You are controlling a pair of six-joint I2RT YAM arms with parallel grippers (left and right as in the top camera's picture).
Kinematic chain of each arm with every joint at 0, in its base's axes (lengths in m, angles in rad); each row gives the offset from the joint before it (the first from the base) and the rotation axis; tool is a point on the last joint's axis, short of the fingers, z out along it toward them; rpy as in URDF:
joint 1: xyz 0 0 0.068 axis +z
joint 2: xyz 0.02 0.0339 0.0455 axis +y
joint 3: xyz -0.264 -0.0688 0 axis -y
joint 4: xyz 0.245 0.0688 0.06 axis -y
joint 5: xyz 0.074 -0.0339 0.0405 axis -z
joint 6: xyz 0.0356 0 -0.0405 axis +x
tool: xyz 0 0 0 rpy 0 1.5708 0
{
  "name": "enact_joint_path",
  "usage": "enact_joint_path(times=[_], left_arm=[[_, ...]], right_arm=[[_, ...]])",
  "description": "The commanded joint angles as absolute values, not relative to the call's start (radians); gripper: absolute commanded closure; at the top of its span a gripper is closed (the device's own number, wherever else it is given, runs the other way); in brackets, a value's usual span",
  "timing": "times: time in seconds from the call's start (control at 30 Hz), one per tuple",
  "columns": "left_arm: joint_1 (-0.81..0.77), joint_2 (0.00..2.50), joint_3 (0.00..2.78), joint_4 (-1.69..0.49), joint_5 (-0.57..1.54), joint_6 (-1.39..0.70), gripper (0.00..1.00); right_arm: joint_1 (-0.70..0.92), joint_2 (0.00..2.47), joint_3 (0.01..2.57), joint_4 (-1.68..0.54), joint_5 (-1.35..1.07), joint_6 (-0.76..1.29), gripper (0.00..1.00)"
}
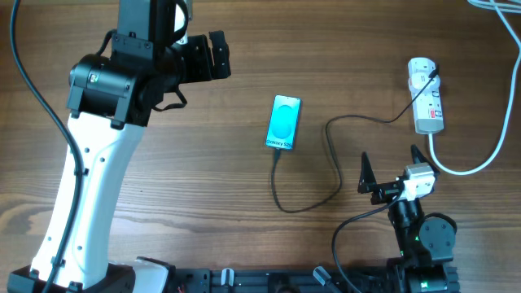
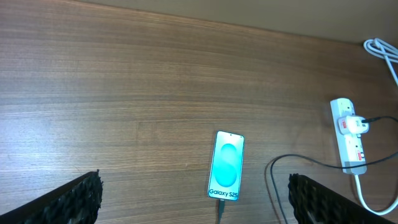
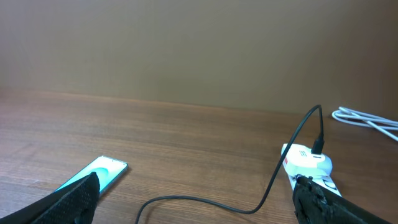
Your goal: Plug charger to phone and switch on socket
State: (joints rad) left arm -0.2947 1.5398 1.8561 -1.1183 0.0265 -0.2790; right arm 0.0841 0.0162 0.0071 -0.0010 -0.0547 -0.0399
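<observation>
- Two grippers are being shown with fingers spread wide and nothing pinched. The left gripper (image 1: 215, 55) is being held toward the far left corner of the desk. The right gripper (image 1: 391, 164) is being held about midway between the near and far edges, right of centre.
- The phone (image 1: 283, 122) is being seen lying flat about mid-desk, screen lit, with its "Galaxy S25" band turned toward the near edge.
- The charger (image 1: 366, 118) is being led from the phone's near end in a loop toward the near edge. From there it is being bent back toward the far right corner, where its plug is being held in the socket (image 1: 430, 114).
- The tip is being judged as already seated in the phone, since the cable meets that end. The joint itself is too small to confirm.
- The socket is being seen near the right edge toward the far corner, its white cord (image 1: 464, 172) trailing rightward.
- The switch is being judged the step still open. Whether it is on cannot be told.
- The cable is being judged light and limp, and any tug on it is likely to be passed to the light, slippery phone.
- If reseating is needed, hold is best taken on the stiff connector tip, not the cable.
- The socket is being judged light enough to slide, so the switch is best pressed straight down.
</observation>
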Motion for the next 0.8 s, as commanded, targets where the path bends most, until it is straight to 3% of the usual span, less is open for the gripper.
enact_joint_path(times=[0.0,0.13,0.57,0.67,0.77], left_arm=[[-0.296,1.537,1.853,-1.160,0.021,-0.278,0.00],[-0.296,1.528,1.846,-1.291,0.001,-0.264,0.00],[-0.279,1.352,1.620,-1.306,-0.013,-0.244,0.00],[-0.253,1.295,1.565,-1.286,-0.012,-0.236,0.00],[-0.217,1.214,1.422,-1.153,0.126,-0.089,0.00]], right_arm=[[0.080,0.007,0.005,0.001,-0.049,-0.052,0.00],[0.080,0.007,0.005,0.001,-0.049,-0.052,0.00],[0.080,0.009,0.005,0.001,-0.049,-0.052,0.00],[0.080,0.009,0.005,0.001,-0.049,-0.052,0.00],[0.080,0.009,0.005,0.001,-0.049,-0.052,0.00]])
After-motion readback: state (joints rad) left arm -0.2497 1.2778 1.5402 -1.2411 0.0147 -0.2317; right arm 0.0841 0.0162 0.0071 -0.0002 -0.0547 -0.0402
